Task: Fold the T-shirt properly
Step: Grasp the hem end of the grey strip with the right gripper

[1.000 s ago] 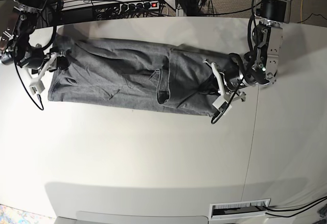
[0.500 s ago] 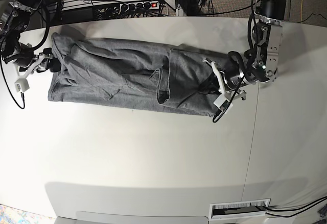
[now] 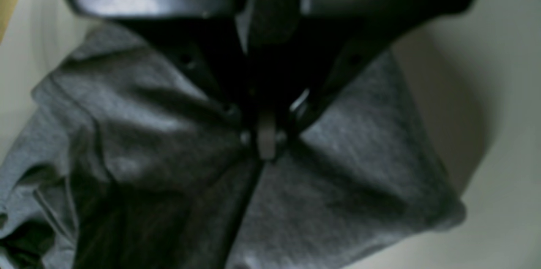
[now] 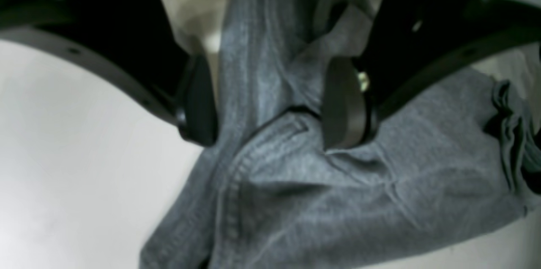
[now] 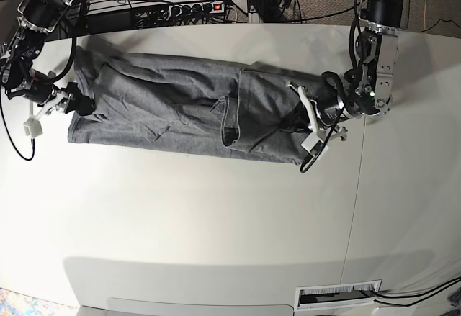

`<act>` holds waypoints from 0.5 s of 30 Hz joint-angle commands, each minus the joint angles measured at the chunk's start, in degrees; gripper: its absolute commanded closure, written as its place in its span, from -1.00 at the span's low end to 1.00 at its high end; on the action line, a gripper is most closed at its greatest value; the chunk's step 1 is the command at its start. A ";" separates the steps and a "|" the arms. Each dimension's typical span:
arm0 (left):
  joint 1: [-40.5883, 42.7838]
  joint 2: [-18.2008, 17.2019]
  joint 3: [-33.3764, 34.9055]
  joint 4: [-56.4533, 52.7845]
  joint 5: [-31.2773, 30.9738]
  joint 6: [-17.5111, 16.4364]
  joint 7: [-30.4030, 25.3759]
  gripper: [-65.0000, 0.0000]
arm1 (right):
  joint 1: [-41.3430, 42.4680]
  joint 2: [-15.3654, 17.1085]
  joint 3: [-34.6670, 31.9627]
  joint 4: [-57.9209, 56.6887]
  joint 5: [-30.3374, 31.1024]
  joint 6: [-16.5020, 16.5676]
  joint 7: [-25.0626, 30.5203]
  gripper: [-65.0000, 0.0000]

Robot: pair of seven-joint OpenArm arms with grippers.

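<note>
The grey T-shirt [image 5: 166, 107] lies in a long band across the far half of the white table [image 5: 216, 222], with a fold flap near its middle. At its right end my left gripper [image 5: 299, 118] is shut on a bunch of the fabric; in the left wrist view the left gripper [image 3: 265, 144] meets on cloth of the T-shirt [image 3: 359, 167]. At the shirt's left edge sits my right gripper [image 5: 78, 104]. In the right wrist view the right gripper [image 4: 270, 104] stands open, with a hemmed ridge of the T-shirt [image 4: 317, 201] lying loose between its pads.
A power strip [image 5: 191, 6] and tangled cables run along the table's back edge. A slot with a barcode label [image 5: 338, 296] sits at the front right. A seam [image 5: 358, 186] crosses the table near its right side.
My right arm drew left off the shirt's edge, then came back in and a little nearer the front. Its jaws widened slightly. The left arm stayed put, still gripping.
</note>
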 commanded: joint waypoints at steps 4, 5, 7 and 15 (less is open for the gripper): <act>0.96 -0.74 0.11 -0.59 5.38 0.74 6.71 1.00 | 0.76 -0.39 0.31 0.59 -0.87 0.08 0.58 -0.26; 0.96 -0.74 0.11 -0.59 5.40 0.74 6.71 1.00 | 0.79 -0.87 0.22 0.50 -1.55 0.08 0.58 -0.26; 0.96 -0.74 0.11 -0.59 5.40 0.74 6.71 1.00 | 0.76 -1.62 -0.72 0.50 -2.08 0.08 0.58 -0.26; 0.94 -0.74 0.11 -0.59 5.40 0.74 6.73 1.00 | 0.46 -2.10 -9.55 0.50 -4.72 0.08 0.58 -0.25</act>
